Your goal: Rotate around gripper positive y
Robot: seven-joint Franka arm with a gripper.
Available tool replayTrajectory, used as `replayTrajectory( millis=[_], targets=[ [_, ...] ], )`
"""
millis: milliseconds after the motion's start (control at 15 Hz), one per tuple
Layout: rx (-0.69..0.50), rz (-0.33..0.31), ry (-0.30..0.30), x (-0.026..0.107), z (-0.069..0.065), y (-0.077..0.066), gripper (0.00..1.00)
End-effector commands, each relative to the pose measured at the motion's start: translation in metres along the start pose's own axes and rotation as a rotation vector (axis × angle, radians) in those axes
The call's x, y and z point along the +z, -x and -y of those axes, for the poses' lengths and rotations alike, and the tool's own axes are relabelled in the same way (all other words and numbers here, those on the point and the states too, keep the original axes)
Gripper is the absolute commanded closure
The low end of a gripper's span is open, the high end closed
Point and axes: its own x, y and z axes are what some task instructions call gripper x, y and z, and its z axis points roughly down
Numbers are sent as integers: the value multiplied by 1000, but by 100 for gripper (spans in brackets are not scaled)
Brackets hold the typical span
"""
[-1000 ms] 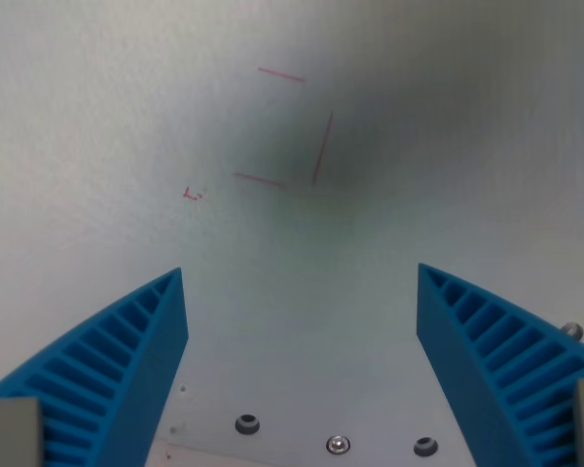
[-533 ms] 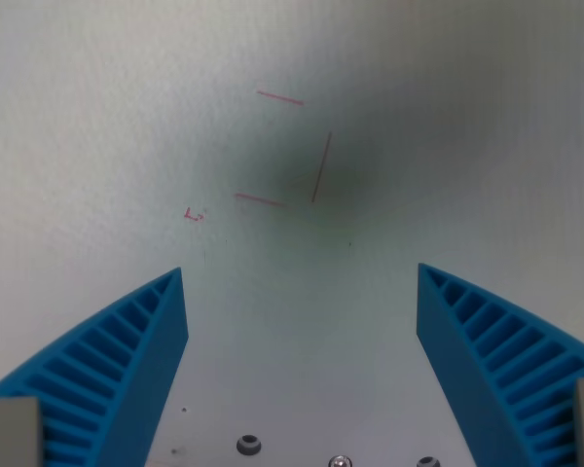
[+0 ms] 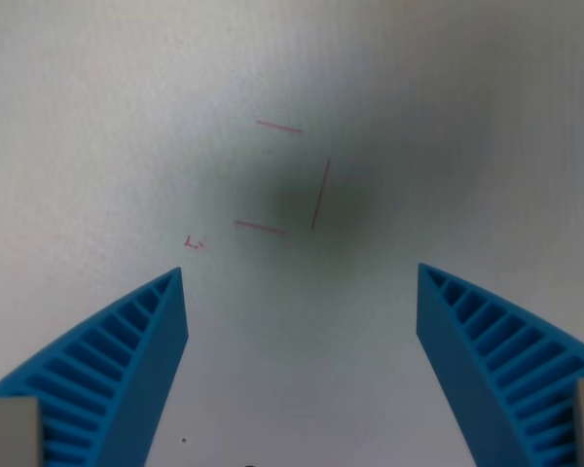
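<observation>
My tool (image 3: 302,331) is spread wide, blue ribbed fingers (image 3: 127,370) at the wrist view's left and right edges, nothing between them. Below: pale desk (image 3: 97,117), bare but for thin red pen marks (image 3: 287,175), three strokes like an unfinished square, and a small red scribble (image 3: 194,243) just beside them. A soft dark shadow (image 3: 341,195) lies over the marks. The task is a pure wrist turn; no object to take hold of, so weight, grip and slip don't apply here.
</observation>
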Motion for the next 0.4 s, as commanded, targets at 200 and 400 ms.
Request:
replayTrajectory(
  millis=[200,400],
  targets=[
    [-17,-314,-21,-3,2,16,0],
    [-17,-349,-21,-3,2,16,0]
  ],
)
